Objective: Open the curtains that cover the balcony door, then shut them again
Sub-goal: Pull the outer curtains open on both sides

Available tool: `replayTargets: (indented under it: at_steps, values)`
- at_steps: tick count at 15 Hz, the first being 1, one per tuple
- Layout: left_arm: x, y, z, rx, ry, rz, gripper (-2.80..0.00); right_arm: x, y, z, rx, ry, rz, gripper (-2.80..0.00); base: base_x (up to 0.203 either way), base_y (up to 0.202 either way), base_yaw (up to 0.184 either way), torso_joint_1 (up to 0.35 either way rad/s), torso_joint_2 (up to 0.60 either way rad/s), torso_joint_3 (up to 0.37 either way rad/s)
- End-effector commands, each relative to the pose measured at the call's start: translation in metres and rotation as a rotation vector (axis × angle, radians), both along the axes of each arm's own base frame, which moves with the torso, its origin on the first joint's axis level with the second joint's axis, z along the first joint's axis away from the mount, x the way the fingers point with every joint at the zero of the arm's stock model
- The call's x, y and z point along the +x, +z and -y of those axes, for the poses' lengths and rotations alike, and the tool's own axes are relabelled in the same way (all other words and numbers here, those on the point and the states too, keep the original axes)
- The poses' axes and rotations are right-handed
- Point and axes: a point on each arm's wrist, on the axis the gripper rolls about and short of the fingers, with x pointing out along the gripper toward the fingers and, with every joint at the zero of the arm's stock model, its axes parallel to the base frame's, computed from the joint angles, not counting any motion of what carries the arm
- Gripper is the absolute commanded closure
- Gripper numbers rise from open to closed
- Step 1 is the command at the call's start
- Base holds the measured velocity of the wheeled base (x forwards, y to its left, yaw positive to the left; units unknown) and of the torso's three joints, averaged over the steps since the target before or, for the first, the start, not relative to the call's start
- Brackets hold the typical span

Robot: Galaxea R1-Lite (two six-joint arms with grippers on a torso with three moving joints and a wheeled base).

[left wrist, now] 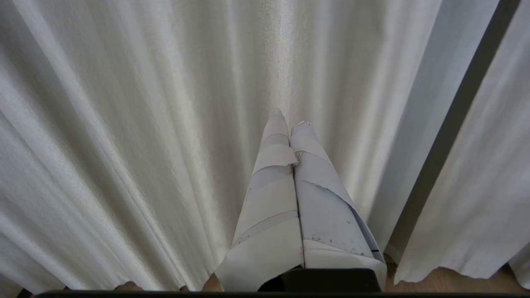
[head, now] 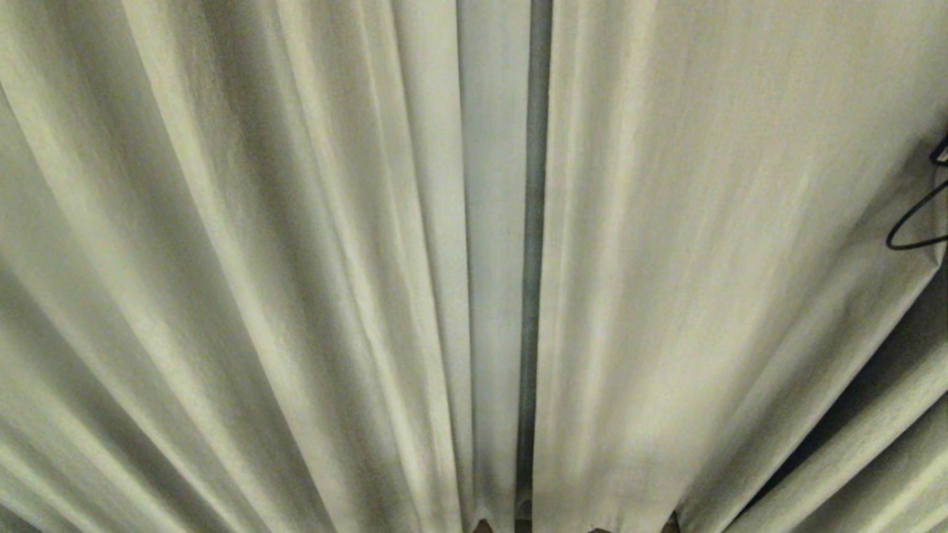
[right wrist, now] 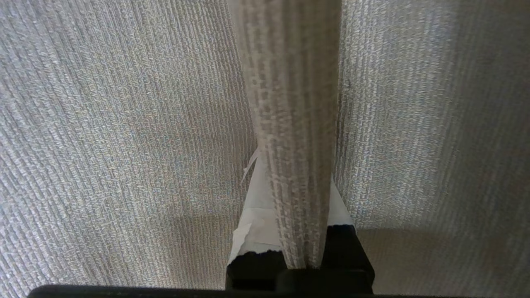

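Two curtains (head: 296, 259) nearly meeting, narrow dark gap (head: 535, 222) between edges. Right gripper (right wrist: 296, 207) clamped on a fold; left gripper (left wrist: 290, 124) closed, empty.

curtains (head: 296, 259): 2 panels in the head view — one on each side of a narrow dark gap | dark gaps between the panels: 1 | black cable loops at the right edge: 1 (head: 918, 222) | grippers seen: 2 — left gripper (left wrist: 290, 118), right gripper (right wrist: 290, 194)
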Motion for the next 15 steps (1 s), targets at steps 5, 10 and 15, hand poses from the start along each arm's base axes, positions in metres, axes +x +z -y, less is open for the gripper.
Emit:
replayTargets:
  at_steps: [5,10,15]
  values:
    - [0.000,0.000,0.000,0.001,0.001,0.000,0.00,-0.006,0.009,-0.008,0.000,0.014,-0.004,0.00,0.000,0.000,0.000,0.000,0.00,0.000]
    - [0.000,0.000,0.000,0.001,0.001,0.002,0.00,-0.022,0.025,-0.037,0.020,0.057,-0.038,0.00,0.000,0.000,0.000,0.000,0.00,0.000]
    - [0.000,0.000,0.000,0.001,0.001,0.001,0.00,-0.051,0.036,-0.084,0.028,0.170,-0.085,0.00,0.000,0.000,0.000,0.000,0.00,0.000]
